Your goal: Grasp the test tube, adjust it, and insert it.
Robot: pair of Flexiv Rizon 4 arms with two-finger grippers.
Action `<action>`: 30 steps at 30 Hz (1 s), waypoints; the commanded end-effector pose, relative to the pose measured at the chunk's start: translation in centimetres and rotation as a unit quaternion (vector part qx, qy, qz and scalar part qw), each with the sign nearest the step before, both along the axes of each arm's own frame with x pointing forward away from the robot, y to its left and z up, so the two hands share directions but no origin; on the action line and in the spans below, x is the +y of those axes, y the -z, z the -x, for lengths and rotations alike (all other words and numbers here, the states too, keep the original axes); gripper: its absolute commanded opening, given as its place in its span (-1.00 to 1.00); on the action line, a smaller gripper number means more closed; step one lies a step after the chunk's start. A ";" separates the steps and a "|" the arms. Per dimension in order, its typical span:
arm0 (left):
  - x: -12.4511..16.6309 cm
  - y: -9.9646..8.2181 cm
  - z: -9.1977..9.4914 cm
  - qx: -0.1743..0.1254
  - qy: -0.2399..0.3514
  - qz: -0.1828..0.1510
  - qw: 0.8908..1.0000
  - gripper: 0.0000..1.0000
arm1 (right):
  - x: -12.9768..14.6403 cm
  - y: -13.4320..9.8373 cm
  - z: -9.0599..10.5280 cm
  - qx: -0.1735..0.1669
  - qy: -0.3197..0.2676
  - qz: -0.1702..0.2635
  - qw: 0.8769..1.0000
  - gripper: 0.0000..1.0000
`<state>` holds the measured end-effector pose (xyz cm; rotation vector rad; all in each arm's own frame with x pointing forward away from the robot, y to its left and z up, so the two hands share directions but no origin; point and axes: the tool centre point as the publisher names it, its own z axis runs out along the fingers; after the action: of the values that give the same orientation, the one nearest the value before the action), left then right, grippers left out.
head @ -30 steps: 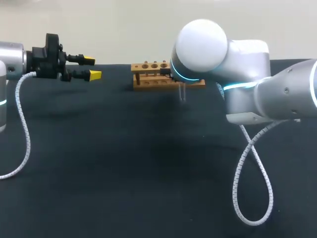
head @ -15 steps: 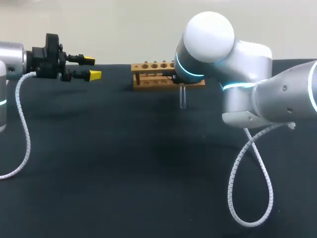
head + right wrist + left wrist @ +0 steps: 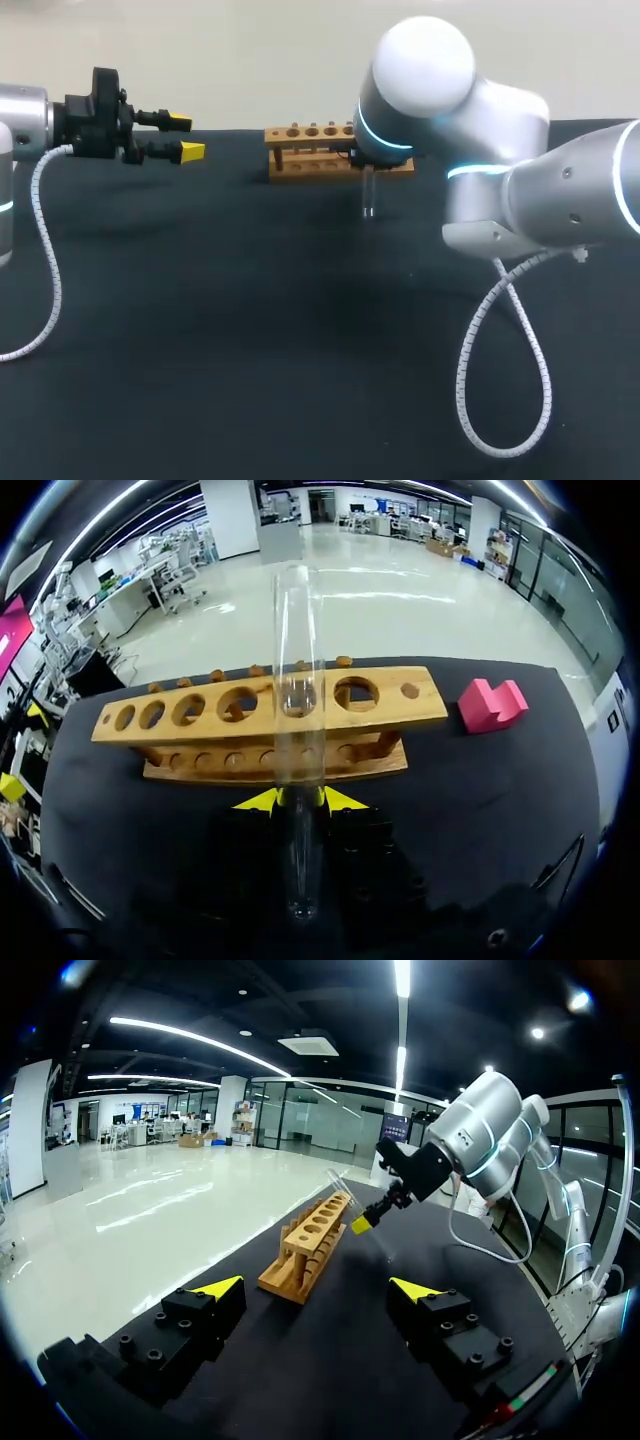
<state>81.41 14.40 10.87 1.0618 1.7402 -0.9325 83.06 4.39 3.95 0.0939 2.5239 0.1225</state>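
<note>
Above the black table (image 3: 200, 350), the right gripper (image 3: 300, 800) is clenching the test tube (image 3: 298, 680), rack (image 3: 385, 715) at twelve o'clock awaiting insertion; left gripper (image 3: 186, 137) is gaping.

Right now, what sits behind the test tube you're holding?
The wooden rack, its visible holes empty; the test tube covers part of one hole. A pink block lies beside it.

Broad table (image 3: 200, 350) with a matte black top, softly and evenly lit.
</note>
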 end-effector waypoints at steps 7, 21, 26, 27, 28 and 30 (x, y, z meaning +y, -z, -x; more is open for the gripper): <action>0.1 0.1 0.0 -0.002 0.000 0.002 1.000 1.00 | 0.3 -4.0 3.5 -0.077 0.057 0.001 0.995 -1.00; 0.1 0.1 0.0 -0.002 0.000 0.002 1.000 1.00 | 0.3 -9.2 7.4 -0.150 0.079 -0.007 0.985 -1.00; 0.1 0.1 0.0 -0.002 0.000 0.002 1.000 1.00 | 0.2 -9.4 7.9 -0.152 0.074 -0.012 0.986 -1.00; 0.1 0.1 0.0 -0.002 0.000 0.002 1.000 1.00 | 0.2 -9.4 8.0 -0.151 0.074 -0.013 0.986 -1.00; 0.1 0.1 0.0 -0.002 0.000 0.002 1.000 1.00 | 0.2 -9.4 8.0 -0.150 0.073 -0.013 0.986 -1.00; 0.1 0.1 0.0 -0.002 0.000 0.002 1.000 1.00 | 0.2 -9.3 8.1 -0.148 0.070 -0.016 0.986 -1.00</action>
<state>81.41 14.41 10.87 1.0618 1.7402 -0.9325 75.36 4.91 13.36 0.2498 2.2553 0.1045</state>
